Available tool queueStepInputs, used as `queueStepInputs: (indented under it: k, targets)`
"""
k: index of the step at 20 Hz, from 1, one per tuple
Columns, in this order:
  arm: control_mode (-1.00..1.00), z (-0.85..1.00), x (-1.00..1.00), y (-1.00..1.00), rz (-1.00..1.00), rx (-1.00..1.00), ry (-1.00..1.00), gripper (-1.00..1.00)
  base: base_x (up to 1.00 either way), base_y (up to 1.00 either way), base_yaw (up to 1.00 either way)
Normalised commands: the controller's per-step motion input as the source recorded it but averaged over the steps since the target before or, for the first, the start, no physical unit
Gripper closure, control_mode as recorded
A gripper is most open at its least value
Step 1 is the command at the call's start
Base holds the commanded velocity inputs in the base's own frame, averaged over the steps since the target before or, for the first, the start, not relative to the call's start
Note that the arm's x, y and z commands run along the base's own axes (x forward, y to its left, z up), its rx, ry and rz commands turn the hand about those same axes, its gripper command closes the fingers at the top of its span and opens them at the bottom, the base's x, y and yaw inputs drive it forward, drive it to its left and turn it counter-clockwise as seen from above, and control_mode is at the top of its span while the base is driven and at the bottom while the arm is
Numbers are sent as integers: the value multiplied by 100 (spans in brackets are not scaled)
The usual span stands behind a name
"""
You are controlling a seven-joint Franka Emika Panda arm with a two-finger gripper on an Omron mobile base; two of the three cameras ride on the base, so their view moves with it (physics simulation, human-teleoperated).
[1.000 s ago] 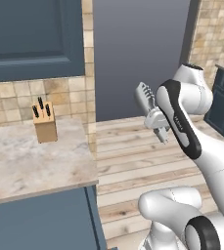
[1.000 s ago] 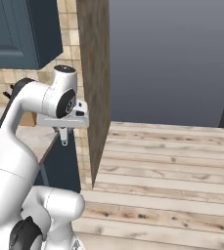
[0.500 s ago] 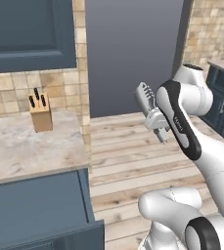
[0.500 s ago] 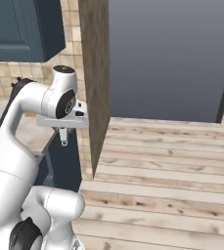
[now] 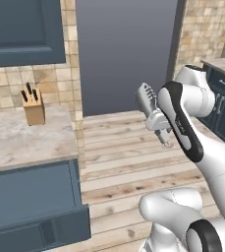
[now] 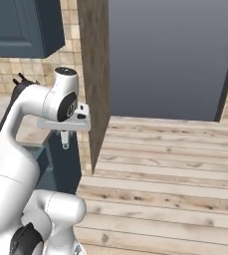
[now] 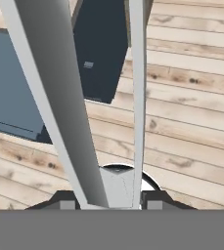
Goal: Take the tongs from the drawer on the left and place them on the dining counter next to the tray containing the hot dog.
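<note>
Glossy white rounded arm segments, dark grey joint bands, grey wrist flange, small dark pincer (image 7: 104, 201) finger bases.

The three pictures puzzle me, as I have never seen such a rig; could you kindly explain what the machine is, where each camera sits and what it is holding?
It is a white robot arm with dark joints on a driving base, in a rendered kitchen. Two cameras ride on the base behind the arm, one to its left and one to its right, looking forward over it. The third sits on the hand and looks along the gripper. The gripper is shut on silvery tongs, whose two long blades run up that picture; from the left they show beside the arm. Below lies a wooden floor. To the left stand a marble worktop with a knife block and an open dark blue drawer.
</note>
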Motion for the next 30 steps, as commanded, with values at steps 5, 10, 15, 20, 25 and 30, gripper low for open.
queueStepInputs:
  k: [5,10,15,20,25,30]
  targets:
    - [100,0,0,0,0,0,0,100,-19,17,25]
    - [100,0,0,0,0,0,0,100,-23,26,35]
    - [100,0,0,0,0,0,0,100,-18,25,33]
    - [100,0,0,0,0,0,0,100,-23,20,32]
    - [100,0,0,0,0,0,0,100,-28,20,32]
    - [100,0,0,0,0,0,0,100,-32,19,32]
